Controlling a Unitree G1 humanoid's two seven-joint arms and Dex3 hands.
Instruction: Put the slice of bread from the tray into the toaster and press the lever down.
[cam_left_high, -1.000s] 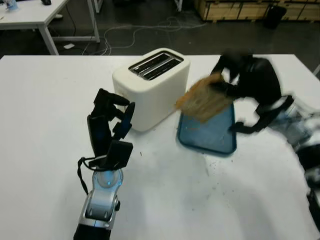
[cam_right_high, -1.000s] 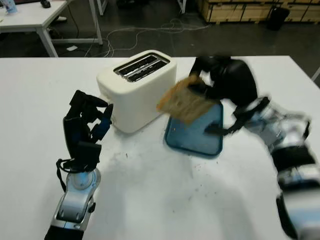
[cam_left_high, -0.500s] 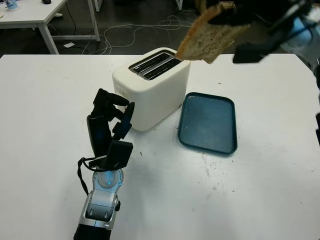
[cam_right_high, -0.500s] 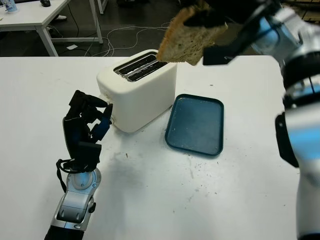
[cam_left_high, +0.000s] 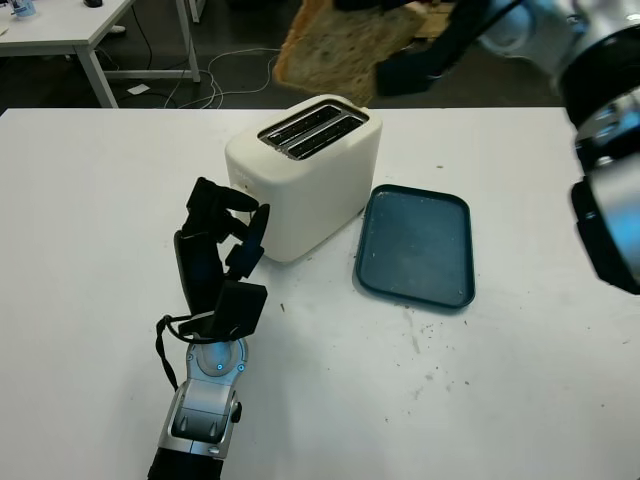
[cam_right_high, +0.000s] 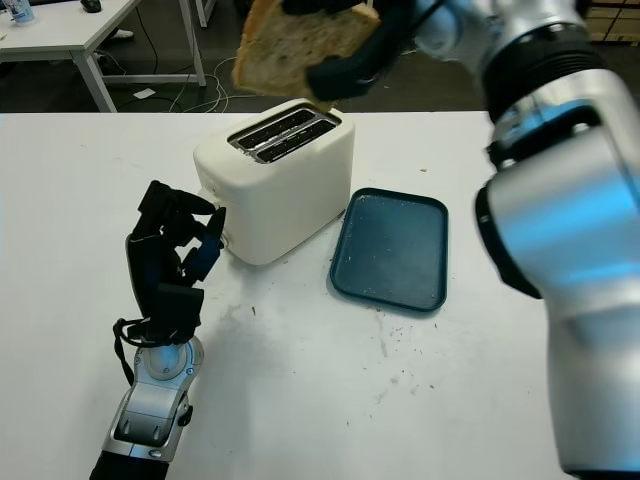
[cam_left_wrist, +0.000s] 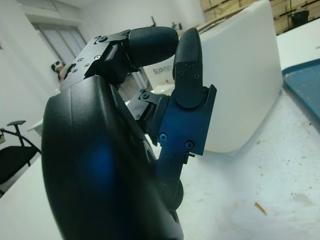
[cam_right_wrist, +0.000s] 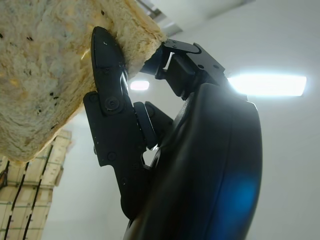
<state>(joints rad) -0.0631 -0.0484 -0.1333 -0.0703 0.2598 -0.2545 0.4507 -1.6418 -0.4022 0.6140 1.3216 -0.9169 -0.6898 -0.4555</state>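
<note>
A speckled, golden-brown slice of bread (cam_right_high: 295, 45) hangs in the air above and just behind the far end of the cream-white plastic two-slot toaster (cam_left_high: 305, 172), clear of the slots and touching nothing but the fingers that carry it. The robot's black right hand (cam_right_high: 345, 55) is clamped on the slice, one finger (cam_right_wrist: 112, 95) pressed across its broad crumb face near the crust, as the right wrist view shows close up; that face-and-edge pinch appears meant to leave the lower rim free to enter a slot. The slice is tilted, its broad face turned towards the camera and downwards, its long axis running roughly left to right and dipping to the left, so it does not yet line up with the slots, which run diagonally from near left to far right across the toaster's top. It looks due for a turn onto its edge before it can drop in. To the right of the toaster, just beside it on the white bench (cam_left_high: 90, 200), lies the dark blue rounded rectangular tray (cam_left_high: 417, 245), bare but for crumbs. The black left hand (cam_left_high: 220, 250) stands upright at the toaster's near-left side, fingers curled and holding nothing, seemingly placed for the lever, which cannot be made out.
</note>
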